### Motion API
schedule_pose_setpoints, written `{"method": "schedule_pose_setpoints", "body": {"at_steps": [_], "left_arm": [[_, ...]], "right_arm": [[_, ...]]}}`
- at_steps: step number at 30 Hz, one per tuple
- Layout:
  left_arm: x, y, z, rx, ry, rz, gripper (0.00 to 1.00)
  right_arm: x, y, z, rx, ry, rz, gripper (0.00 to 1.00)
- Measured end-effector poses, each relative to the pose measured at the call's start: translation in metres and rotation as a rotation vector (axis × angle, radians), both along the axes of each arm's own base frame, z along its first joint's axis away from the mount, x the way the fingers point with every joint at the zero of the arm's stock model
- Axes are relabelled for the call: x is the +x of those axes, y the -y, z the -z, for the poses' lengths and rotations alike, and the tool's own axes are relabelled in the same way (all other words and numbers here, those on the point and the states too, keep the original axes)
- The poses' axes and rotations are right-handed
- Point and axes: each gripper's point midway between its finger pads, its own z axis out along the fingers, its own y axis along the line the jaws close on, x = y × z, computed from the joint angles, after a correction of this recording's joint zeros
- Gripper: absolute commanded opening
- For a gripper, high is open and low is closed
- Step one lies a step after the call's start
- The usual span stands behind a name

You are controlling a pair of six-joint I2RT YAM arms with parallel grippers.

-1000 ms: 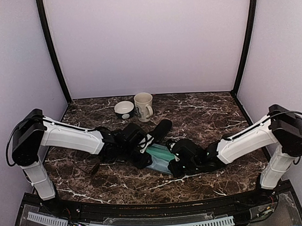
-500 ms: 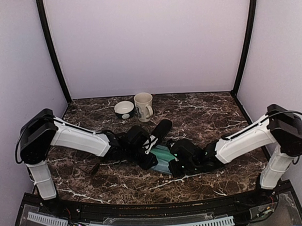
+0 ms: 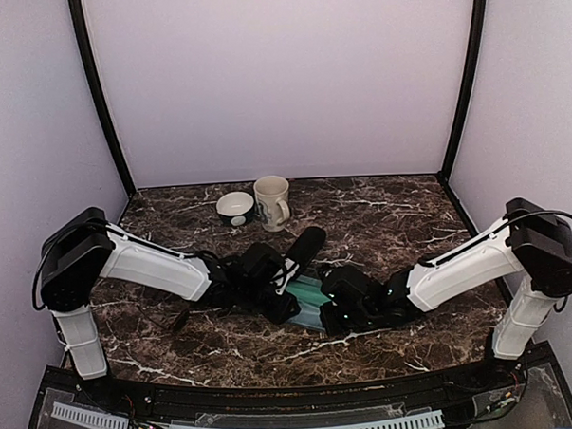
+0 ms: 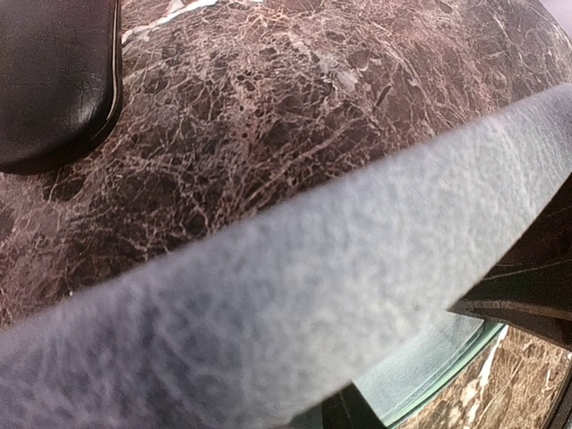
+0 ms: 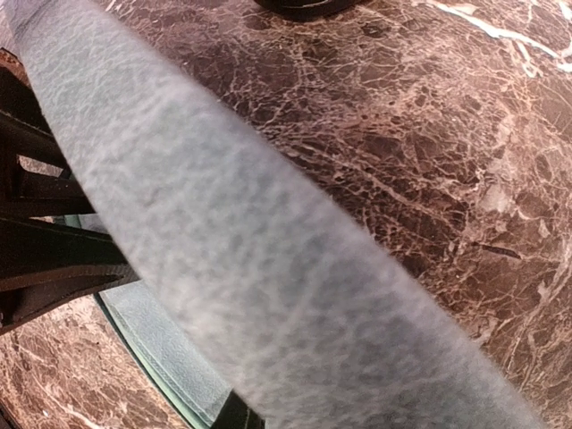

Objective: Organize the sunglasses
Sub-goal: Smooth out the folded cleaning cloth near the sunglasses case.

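Dark brown marble table point(image 3: 400, 209), grey-blue felt case point(image 3: 309, 292) at centre between left gripper point(image 3: 286, 302) and right gripper point(image 3: 330, 308), left claw part open, right claw's state cannot be told, thin dark sunglasses point(image 3: 178, 320) faintly at lower left of centre

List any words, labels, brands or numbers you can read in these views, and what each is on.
No readable text anywhere.
The mug and bowl are too small from above to show any print.
The black case and the grey-blue case show plain surfaces up close, no label or logo.
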Motion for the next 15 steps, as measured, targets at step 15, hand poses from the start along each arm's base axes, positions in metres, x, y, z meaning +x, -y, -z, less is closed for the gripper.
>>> {"method": "schedule_pose_setpoints", "body": {"at_steps": [15], "left_arm": [[0.002, -0.006, -0.001, 0.049, 0.055, -0.025, 0.33]], "right_arm": [[-0.004, 0.010, -0.010, 0.005, 0.006, 0.008, 0.19]]}}
